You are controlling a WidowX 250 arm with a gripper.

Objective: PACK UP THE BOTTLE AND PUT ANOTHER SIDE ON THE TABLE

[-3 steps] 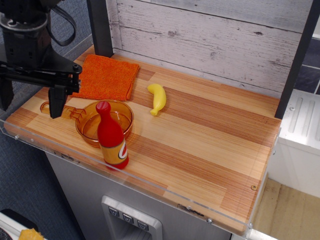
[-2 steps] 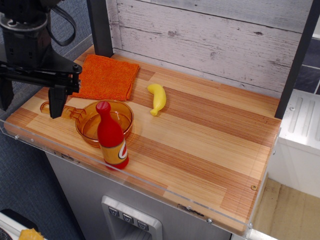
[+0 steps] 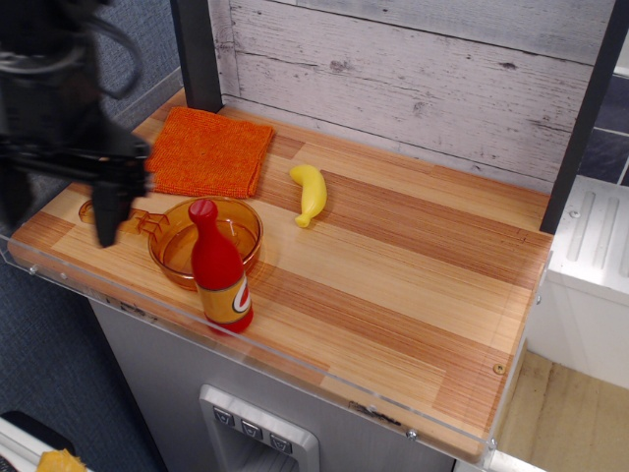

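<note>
Observation.image view: one angle over the bench (image 3: 413, 265), a striped wooden top with a clear plastic rim.
End effector (image 3: 59, 197): black and motion-blurred, hanging over the bench's left end. One finger (image 3: 106, 211) points down at the right, a second at the picture's left edge, so the jaws stand wide apart with nothing between them.
Bottle (image 3: 220, 270): upright on the bench near the front rim, to the right of the end effector and lower in the picture, well clear of its fingers.
Orange bowl (image 3: 201, 241): just behind the bottle, right of the end effector; its handle reaches toward the nearer finger.
Orange cloth (image 3: 211, 150): right of the end effector, toward the back wall.
Banana (image 3: 310, 194): farther right, well apart.
</note>
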